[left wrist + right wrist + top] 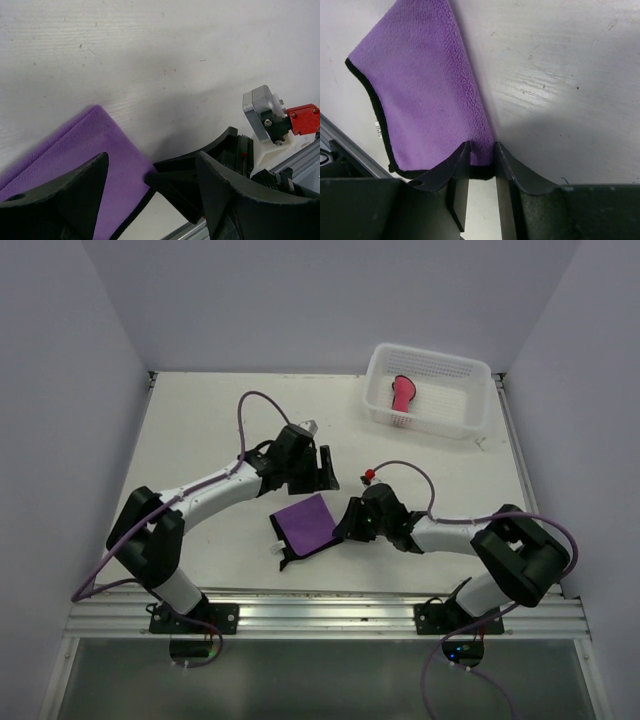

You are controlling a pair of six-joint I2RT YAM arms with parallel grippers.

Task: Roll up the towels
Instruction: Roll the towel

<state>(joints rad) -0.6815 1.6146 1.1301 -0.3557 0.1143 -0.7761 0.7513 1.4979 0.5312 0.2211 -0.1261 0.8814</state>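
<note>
White bench (200,440) under plain walls, with the purple towel (305,523) lying flat between the two arms and a pink-red roll (403,393) already in the white basket (470,415). Right gripper (481,170) has its jaws narrowed around the towel's black-hemmed corner; whether they pinch it I cannot tell. Left gripper (150,185) hangs just above the far corner, jaws wide, holding nothing. Both corners want an even grip, or the roll will skew

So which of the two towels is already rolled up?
The pink-red towel, a short roll inside the white basket. The purple towel lies flat on the table between the arms.
</note>
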